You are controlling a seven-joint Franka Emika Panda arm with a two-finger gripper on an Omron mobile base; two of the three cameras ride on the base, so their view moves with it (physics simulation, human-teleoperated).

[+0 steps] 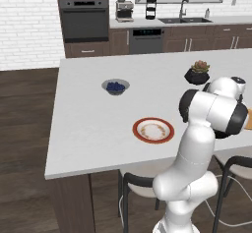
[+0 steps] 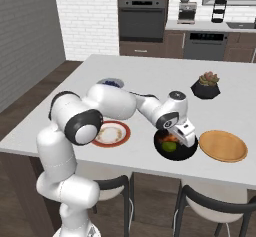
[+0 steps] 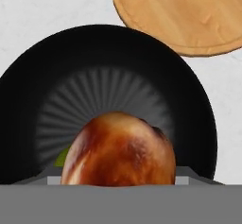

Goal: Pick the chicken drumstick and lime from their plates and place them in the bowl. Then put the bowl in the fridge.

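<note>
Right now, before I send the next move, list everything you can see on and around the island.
Bowl: one, glossy black, near edge of the island, under the gripper.
Chicken drumstick: one, golden-brown, over the bowl, close to the hand camera.
Lime: one, green, inside the bowl.
Rimmed plate: one, white with red-orange rim, bare.
Wooden plate: one, tan, beside the bowl, bare.
Blueberry bowl: one, grey.
Succulent pot: one, black.
Stools: two, dark-framed, at the near edge.
Gripper: one, white, above the bowl; jaw state unclear.
</note>
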